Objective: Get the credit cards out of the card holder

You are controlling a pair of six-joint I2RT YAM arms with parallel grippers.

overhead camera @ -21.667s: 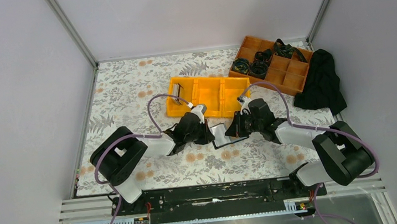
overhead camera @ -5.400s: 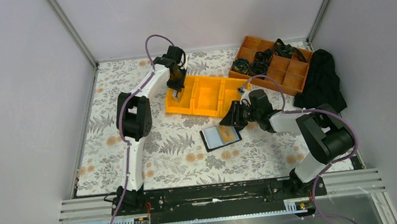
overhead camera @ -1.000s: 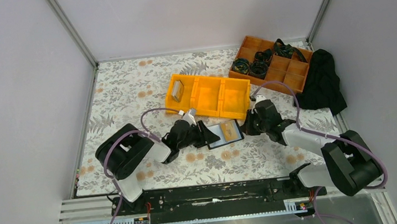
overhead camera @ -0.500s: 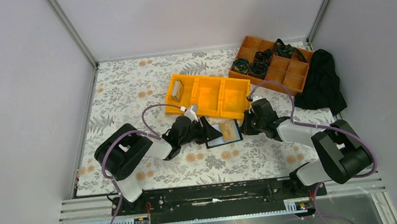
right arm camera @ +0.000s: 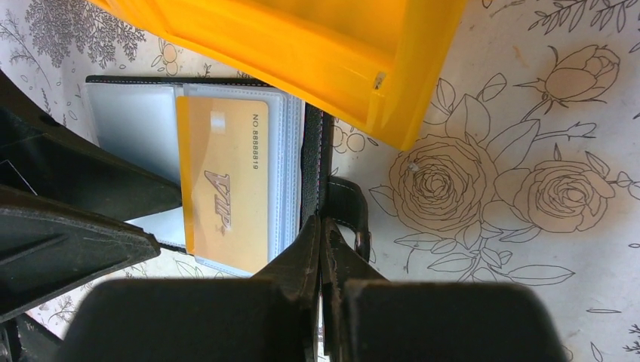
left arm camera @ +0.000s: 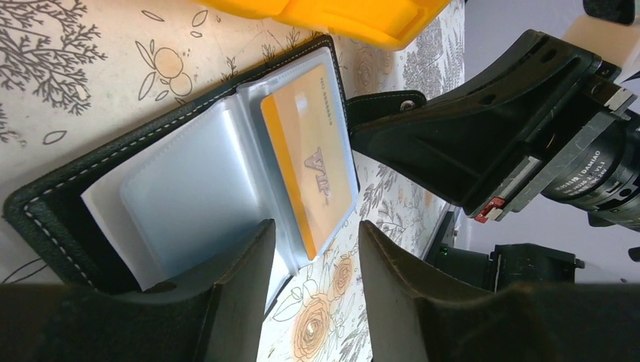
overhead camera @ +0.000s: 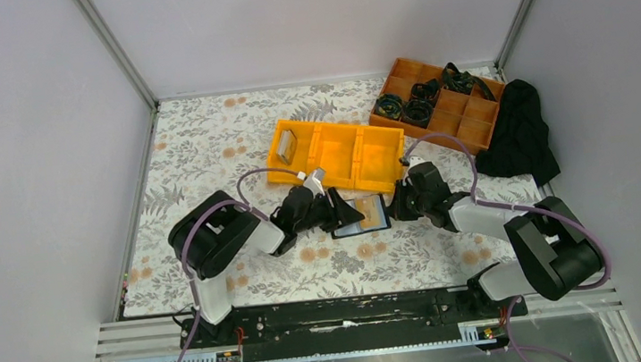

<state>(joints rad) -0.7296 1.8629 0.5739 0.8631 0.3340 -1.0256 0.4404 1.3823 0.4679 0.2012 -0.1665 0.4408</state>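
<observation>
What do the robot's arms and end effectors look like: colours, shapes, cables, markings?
Both the left arm and right arm have white links and bulky black rounded joints. A thin purple cable loops along each. The left end effector and right end effector each have two matt black wedge-shaped fingers. A black motor at the right wrist carries a label reading DAMIAO.

Matt stitched card holder, glossy plastic sleeves, smooth tan card
</observation>
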